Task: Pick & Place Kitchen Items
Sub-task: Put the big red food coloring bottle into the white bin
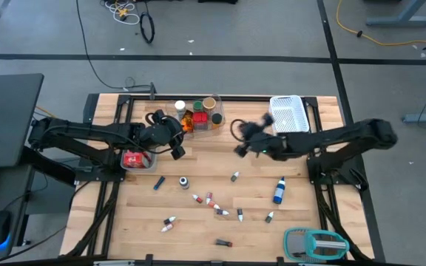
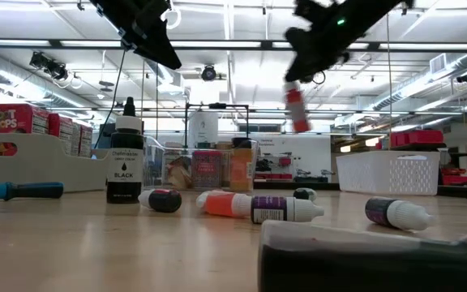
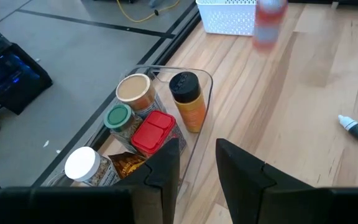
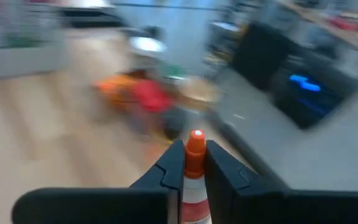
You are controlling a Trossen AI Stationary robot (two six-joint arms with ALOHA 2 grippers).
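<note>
Orange-capped vial (image 4: 195, 163) is sitting pinched between the right gripper (image 4: 195, 163) fingers, raised above the table (image 1: 302, 222). Left gripper (image 3: 197, 163) is hovering, fingers slightly parted and empty, by the clear tray (image 3: 199, 78).

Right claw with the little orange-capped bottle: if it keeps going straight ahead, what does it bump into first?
Probably the clear tray full of jars. The right claw, shut on the small bottle, points toward that cluster, with only bare table between. The view is blurred, so depth is uncertain.
</note>
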